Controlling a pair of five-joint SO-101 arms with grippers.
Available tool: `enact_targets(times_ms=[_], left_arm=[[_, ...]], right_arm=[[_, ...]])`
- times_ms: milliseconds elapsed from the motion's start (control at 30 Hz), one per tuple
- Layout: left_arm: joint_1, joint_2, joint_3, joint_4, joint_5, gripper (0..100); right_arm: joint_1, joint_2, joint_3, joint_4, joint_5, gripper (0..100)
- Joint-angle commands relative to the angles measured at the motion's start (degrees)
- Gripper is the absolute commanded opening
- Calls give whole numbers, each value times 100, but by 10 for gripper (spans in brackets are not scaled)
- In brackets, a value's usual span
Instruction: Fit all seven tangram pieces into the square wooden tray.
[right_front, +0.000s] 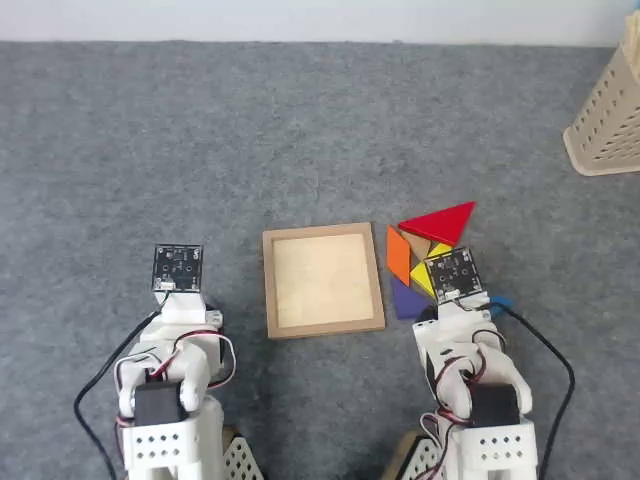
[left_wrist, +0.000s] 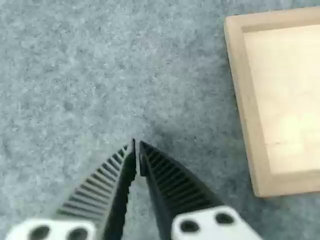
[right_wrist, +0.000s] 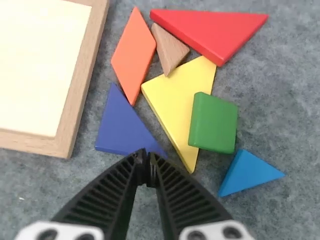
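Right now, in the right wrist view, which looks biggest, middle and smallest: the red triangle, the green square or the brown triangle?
1. Red wooden triangle, largest.
2. Green wooden square, middle.
3. Brown wooden triangle, smallest.

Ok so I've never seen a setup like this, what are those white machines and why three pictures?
They are two small robot arms, the left arm and the right arm, each ending in a two-fingered gripper. One picture looks down on the whole scene; the other two come from cameras on each wrist. On the grey mat lies an empty square wooden tray, with seven tangram pieces beside it: red triangle, orange parallelogram, brown triangle, yellow triangle, green square, dark blue triangle, light blue triangle. The left gripper and right gripper are both shut and hold nothing.
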Motion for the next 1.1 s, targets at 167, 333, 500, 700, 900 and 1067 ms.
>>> enact_targets(times_ms=[167, 333, 500, 700, 900, 1067], left_arm=[[-9, -132, -110, 35, 44, 12], [-18, -132, -110, 35, 44, 12], [-18, -132, -110, 35, 44, 12], [-18, -132, -110, 35, 44, 12], [-18, -132, -110, 35, 44, 12], [-18, -132, -110, 35, 44, 12]], right_arm=[[66, -110, 79, 31, -18, 6], [1218, -119, -510, -479, 1468, 6], [2018, -40, -1468, -971, 2330, 6], [2062, 1235, -2242, -1191, 2040, 6], [1508, 4462, -3859, -1112, 2031, 6], [655, 6923, -5512, -497, 1538, 6]])
